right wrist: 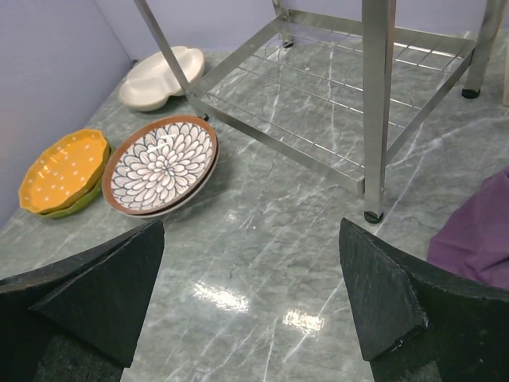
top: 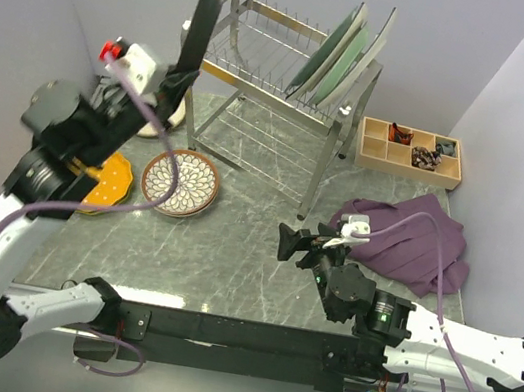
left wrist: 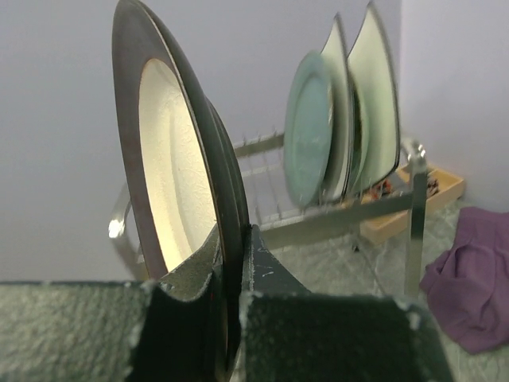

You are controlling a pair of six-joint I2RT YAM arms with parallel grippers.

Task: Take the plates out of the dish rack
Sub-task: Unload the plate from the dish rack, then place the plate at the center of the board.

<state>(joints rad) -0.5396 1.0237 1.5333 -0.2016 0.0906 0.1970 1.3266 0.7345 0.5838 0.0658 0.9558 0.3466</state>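
Rack (top: 330,157): bright chromed metal tube and wire, smooth and mirror-like. Table (top: 232,252): grey-green veined stone look, polished, with patches of glare at the near edge. Held plate (left wrist: 171,167): glazed ceramic with a dark glossy rim and a cream centre that has a fine pebbled, matt texture. Racked plates (left wrist: 310,131), far right: smooth glazed ceramic with a soft sheen. Petal plate (right wrist: 161,164), orange plate (right wrist: 64,169) and cream dish (right wrist: 163,76), left: glazed and lightly glossy. Tray (top: 399,166), far right: pale bare wood, matt. Cloth (top: 407,237), right: purple fabric, soft, matt and creased. Finger pads (left wrist: 326,334): dark, coarse-grained and matt, with pale wear along the edges.
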